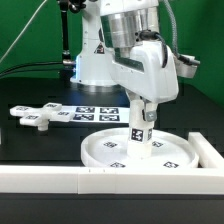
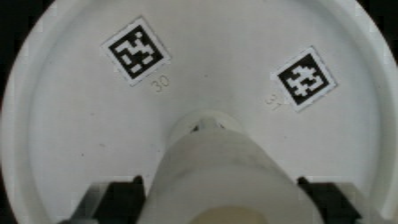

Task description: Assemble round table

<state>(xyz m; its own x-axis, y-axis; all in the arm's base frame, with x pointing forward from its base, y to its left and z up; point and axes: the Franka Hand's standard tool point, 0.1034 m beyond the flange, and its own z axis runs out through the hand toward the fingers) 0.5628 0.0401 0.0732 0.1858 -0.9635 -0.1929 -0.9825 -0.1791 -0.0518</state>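
Observation:
The large round rimmed disc (image 1: 135, 150) lies flat on the table near the front border wall. My gripper (image 1: 141, 112) is above its middle, shut on the short cylindrical post (image 1: 139, 133), which stands upright with its lower end on or just above the disc's centre. In the wrist view the post (image 2: 217, 165) runs between the two dark fingertips (image 2: 121, 190) down to the disc (image 2: 107, 100), whose face carries two tags. The flat cross-shaped piece (image 1: 42, 114) lies at the exterior view's left, apart from the gripper.
The marker board (image 1: 97, 113) lies behind the disc. The long white border wall (image 1: 60, 180) runs along the front and continues up the exterior view's right (image 1: 208, 152). The arm's white base (image 1: 95, 60) stands at the back.

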